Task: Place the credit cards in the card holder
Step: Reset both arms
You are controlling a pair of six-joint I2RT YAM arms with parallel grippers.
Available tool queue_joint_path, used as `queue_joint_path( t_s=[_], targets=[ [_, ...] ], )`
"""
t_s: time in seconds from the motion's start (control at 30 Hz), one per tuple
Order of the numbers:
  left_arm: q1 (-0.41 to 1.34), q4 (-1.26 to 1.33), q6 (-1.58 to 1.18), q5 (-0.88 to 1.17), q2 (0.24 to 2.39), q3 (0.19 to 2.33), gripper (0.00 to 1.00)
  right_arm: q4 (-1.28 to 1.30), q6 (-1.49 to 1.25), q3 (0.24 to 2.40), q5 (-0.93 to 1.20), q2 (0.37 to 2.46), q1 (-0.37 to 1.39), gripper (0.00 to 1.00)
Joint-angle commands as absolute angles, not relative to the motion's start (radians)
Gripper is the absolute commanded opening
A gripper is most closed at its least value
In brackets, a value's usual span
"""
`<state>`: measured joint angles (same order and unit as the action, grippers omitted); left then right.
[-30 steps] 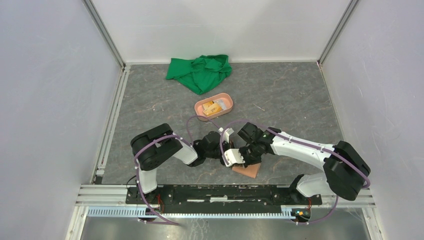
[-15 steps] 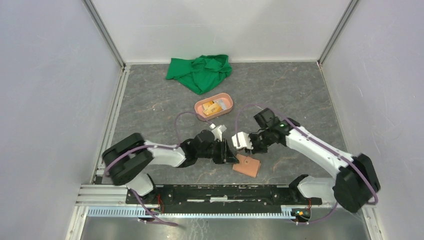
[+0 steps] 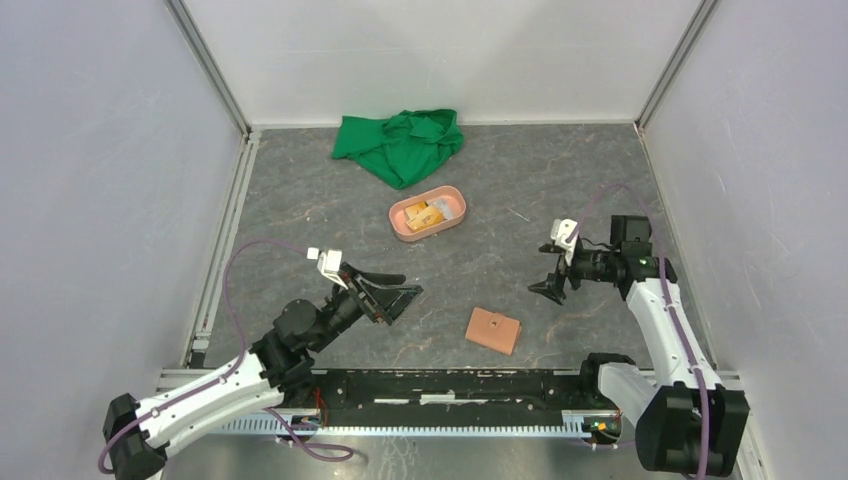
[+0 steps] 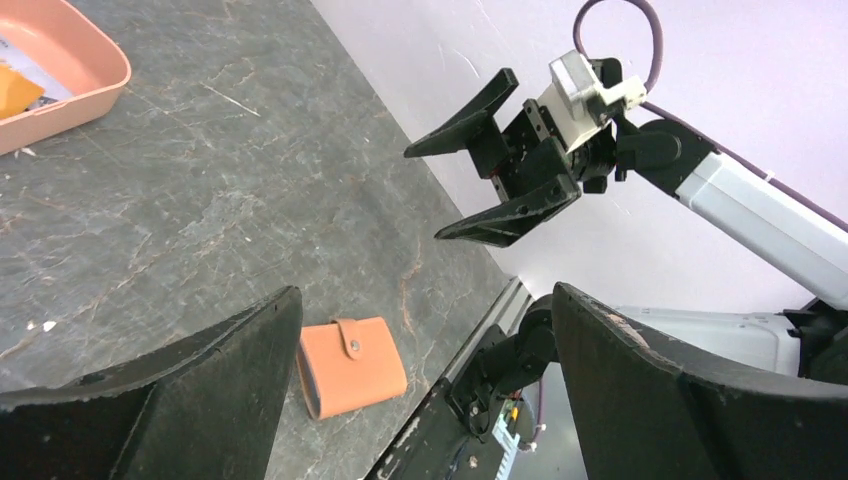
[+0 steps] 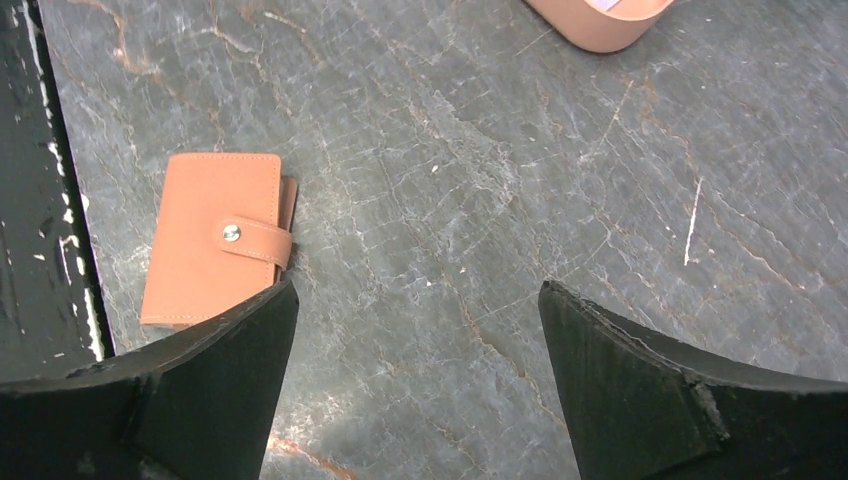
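Note:
The card holder (image 3: 493,330), a tan-brown wallet, lies closed with its tab snapped, near the table's front edge. It also shows in the left wrist view (image 4: 355,365) and the right wrist view (image 5: 215,240). No credit cards show in any view. My left gripper (image 3: 408,285) hangs open to the left of the card holder, well apart from it, with nothing between its fingers (image 4: 425,295). My right gripper (image 3: 548,270) is open and empty too, up and to the right of the card holder (image 5: 417,287). It also appears in the left wrist view (image 4: 425,195).
A salmon-pink oval tray (image 3: 396,215) with orange and white items stands mid-table (image 4: 95,90) (image 5: 600,30). A crumpled green cloth (image 3: 400,145) lies at the back. The black base rail (image 3: 450,385) runs just in front of the card holder.
Both grippers were together over the card holder a second ago. They have opened and drawn apart, the left arm swinging left, the right arm right. The card holder stays on the table.

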<state>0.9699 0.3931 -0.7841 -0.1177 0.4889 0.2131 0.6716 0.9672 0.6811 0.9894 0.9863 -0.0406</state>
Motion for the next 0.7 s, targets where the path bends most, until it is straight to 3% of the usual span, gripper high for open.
queue_joint_path(
  t_s=[0.0,0.2,0.37,0.53,0.67],
  targets=[
    [0.965,0.291,-0.781,-0.164,0.374,0.194,1.00,0.710,0.999,0.671,1.144,0.968,-0.119,0.98],
    [0.964,-0.022,-0.754,-0.236,0.352,0.334,1.00,0.614,0.846,0.662,1.092,0.908,-0.210,0.98],
    [0.965,-0.214,-0.590,-0.232,0.503,0.545,1.00,0.422,0.503,0.697,0.855,0.849,-0.281,0.98],
    [0.965,-0.313,-0.433,-0.170,0.621,0.737,1.00,0.423,0.418,0.743,0.901,0.850,-0.315,0.98],
    [0.965,-0.489,-0.334,-0.233,0.746,0.978,1.00,0.425,0.299,0.852,0.791,0.877,-0.318,0.98]
  ],
)
